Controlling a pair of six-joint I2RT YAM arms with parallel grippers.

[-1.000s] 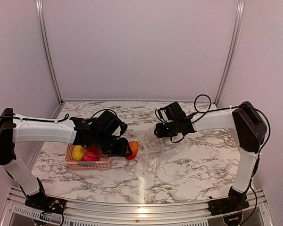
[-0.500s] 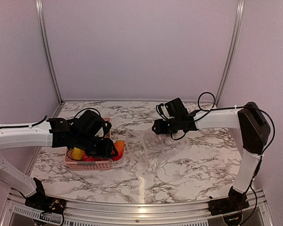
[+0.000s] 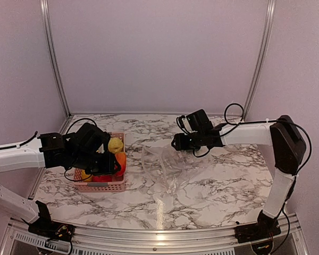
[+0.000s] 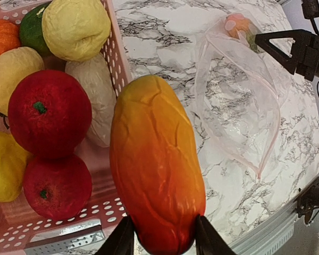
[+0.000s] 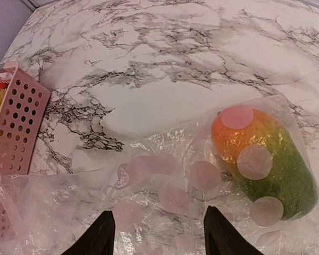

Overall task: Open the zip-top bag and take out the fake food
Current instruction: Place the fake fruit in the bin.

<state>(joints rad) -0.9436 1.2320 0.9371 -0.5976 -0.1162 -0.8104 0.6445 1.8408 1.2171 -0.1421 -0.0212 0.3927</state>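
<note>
My left gripper (image 3: 116, 162) is shut on a long orange-red fake fruit (image 4: 157, 159) and holds it above the right edge of the pink basket (image 4: 116, 56). The basket holds several fake foods: red apples (image 4: 49, 112), yellow pieces (image 4: 75, 25) and a whitish one (image 4: 97, 95). The clear zip-top bag (image 3: 173, 172) lies crumpled on the marble to the basket's right. My right gripper (image 3: 175, 143) hangs open just over the bag's far end (image 5: 165, 186). An orange-and-green fake fruit (image 5: 266, 159) lies inside the bag.
The pink basket (image 3: 103, 186) stands at the left of the marble table. Its corner shows at the left of the right wrist view (image 5: 18, 125). Metal frame posts and lilac walls enclose the table on the left, back and right.
My left gripper has carried the orange-red fruit leftwards from beside the bag to above the basket. The right gripper has stayed nearly still over the bag, which has shifted slightly.
</note>
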